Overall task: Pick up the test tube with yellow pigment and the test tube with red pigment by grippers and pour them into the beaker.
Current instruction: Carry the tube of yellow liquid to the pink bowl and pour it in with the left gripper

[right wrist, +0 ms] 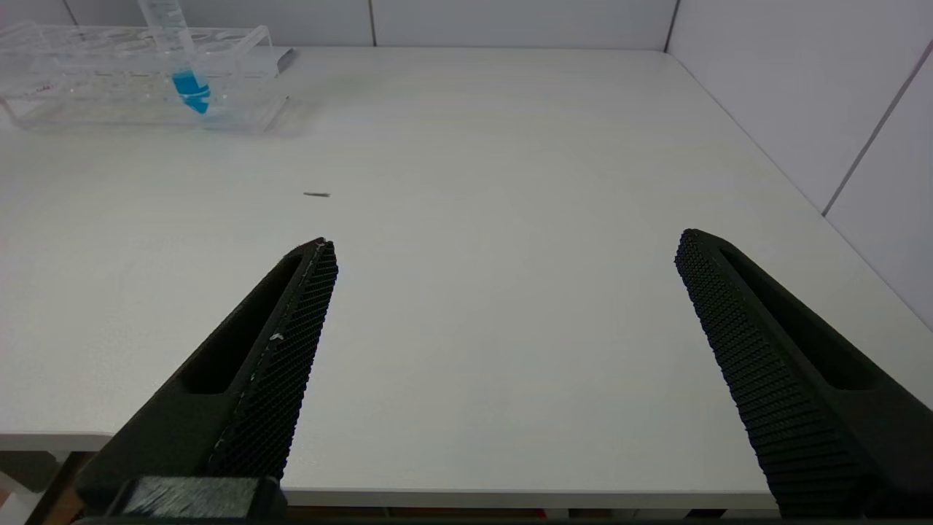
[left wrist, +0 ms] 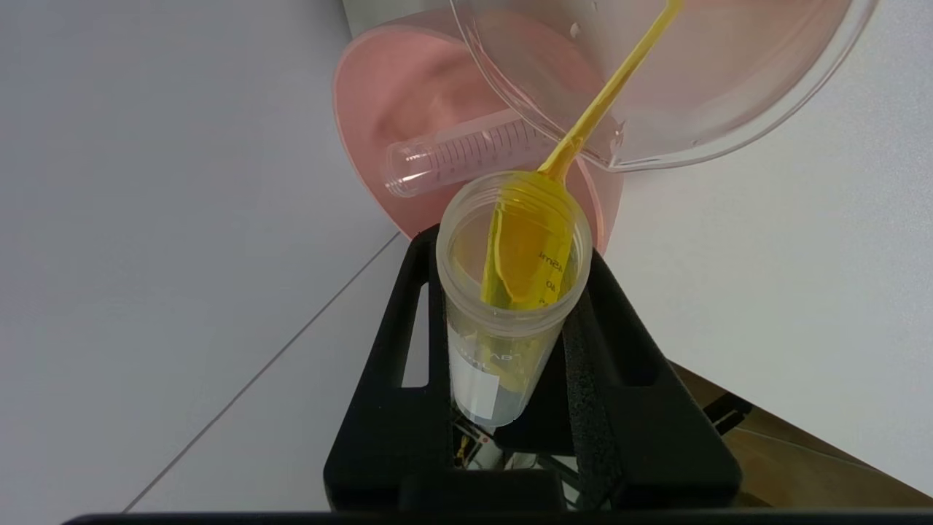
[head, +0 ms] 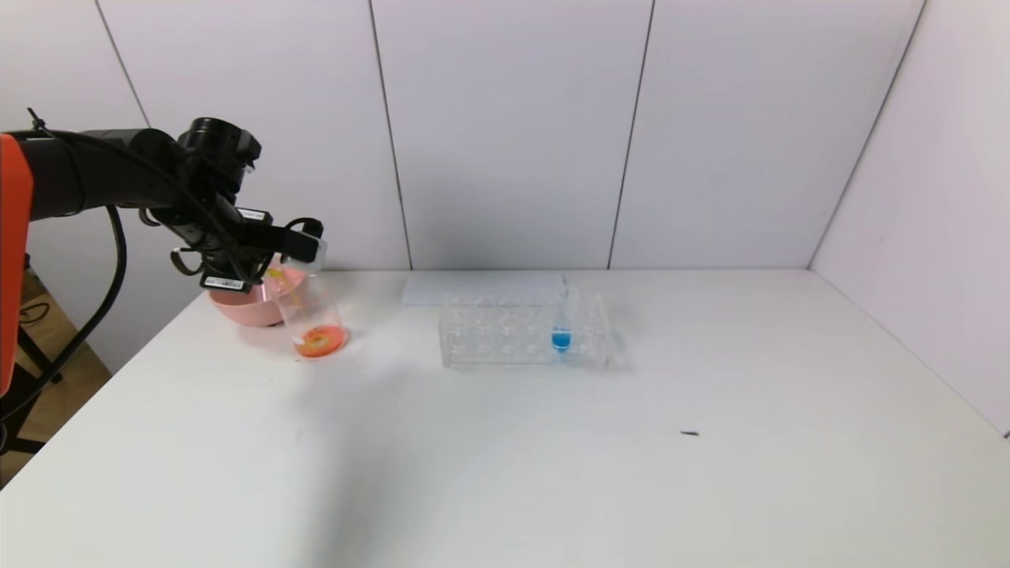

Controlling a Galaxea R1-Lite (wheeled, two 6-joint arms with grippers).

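Note:
My left gripper (head: 304,241) (left wrist: 512,248) is shut on the test tube with yellow pigment (left wrist: 510,313), which is tipped mouth-first over the beaker (head: 312,312). A thin yellow stream (left wrist: 605,102) runs from the tube's mouth over the beaker's rim (left wrist: 656,149). Red-orange liquid (head: 319,341) lies at the beaker's bottom. No tube holding red pigment is in view. An empty clear graduated tube (left wrist: 466,153) lies in the pink bowl (left wrist: 379,95). My right gripper (right wrist: 504,240) hangs open over the table's near edge with nothing between its fingers.
The pink bowl (head: 245,308) stands just behind the beaker at the table's left rear. A clear tube rack (head: 505,331) in the middle holds a blue-liquid tube (head: 561,331) (right wrist: 191,84). A white sheet (head: 481,285) lies behind the rack. Walls close the back and right.

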